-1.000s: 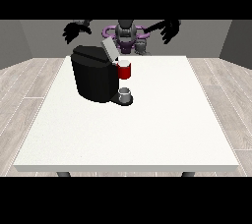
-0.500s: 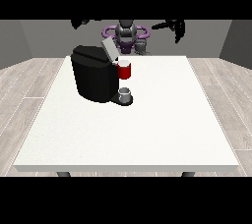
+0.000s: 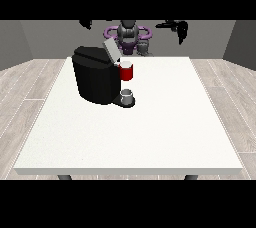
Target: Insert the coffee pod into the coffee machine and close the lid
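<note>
My hand at view's right [image 3: 181, 29] raised high behind tabletop [image 3: 165, 122], fingers hanging down, relaxed, holding nothing. My hand at view's left [image 3: 86, 23] mostly cut off, fingers cannot tell. Coffee machine [image 3: 95, 74] on tabletop, lid [image 3: 111, 50] up. Red thing at the machine [image 3: 127, 70]. Grey thing [image 3: 127, 94] on its base.

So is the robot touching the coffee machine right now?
No, both hands are up in the air behind the table, the hand at the view's right and the hand at the view's left, well away from the coffee machine.
</note>
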Robot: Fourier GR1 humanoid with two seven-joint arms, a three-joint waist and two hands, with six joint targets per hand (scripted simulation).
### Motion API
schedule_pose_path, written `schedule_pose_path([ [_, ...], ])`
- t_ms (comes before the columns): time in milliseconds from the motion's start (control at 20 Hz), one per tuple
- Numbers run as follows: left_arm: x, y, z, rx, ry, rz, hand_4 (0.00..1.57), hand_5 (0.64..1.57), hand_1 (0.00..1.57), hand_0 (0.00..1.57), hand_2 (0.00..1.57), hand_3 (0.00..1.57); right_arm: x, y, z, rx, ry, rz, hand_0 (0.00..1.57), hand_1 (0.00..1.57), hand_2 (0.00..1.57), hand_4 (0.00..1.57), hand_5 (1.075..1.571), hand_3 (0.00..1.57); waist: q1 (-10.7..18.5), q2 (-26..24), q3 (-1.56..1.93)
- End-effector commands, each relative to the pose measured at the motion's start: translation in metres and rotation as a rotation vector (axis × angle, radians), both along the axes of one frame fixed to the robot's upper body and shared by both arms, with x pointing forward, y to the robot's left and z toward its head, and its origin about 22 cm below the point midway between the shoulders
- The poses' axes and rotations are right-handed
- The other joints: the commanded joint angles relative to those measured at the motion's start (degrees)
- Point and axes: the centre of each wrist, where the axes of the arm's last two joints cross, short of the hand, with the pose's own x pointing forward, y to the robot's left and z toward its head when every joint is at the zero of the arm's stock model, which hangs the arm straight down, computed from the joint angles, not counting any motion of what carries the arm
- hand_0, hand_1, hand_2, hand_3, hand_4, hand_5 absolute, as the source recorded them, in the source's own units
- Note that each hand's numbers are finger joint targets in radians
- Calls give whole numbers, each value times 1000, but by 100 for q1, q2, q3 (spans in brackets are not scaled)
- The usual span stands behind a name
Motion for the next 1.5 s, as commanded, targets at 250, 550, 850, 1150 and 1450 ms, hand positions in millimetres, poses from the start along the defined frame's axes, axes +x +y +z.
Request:
schedule_pose_path([
  [250, -22, -3, 11, -45, -58, 23, 103, 1571, 0, 0, 0, 0, 32, 2, 24, 40, -21, 29, 0, 0, 0, 0, 1571, 0, 110, 496, 1],
  [550, -36, -14, 24, -68, -71, 33, 0, 1571, 0, 0, 0, 0, 41, -16, -1, 46, -1, -11, 0, 0, 0, 0, 1571, 0, 325, 812, 3],
  [850, -36, 20, 48, -26, -137, 51, 0, 1571, 0, 0, 0, 0, 59, 14, 17, 28, -27, 76, 0, 0, 0, 0, 1571, 0, 56, 1192, 1],
  [1150, -56, -10, 48, -30, -162, 68, 0, 1571, 0, 0, 0, 0, 70, 0, 14, -11, -55, 67, 0, 0, 0, 0, 1571, 0, 103, 1308, 2],
  [1450, -61, 29, 34, -37, -166, 138, 0, 1571, 0, 0, 0, 0, 75, 48, 20, -35, -61, 125, 0, 0, 0, 0, 1571, 0, -149, 1434, 0],
])
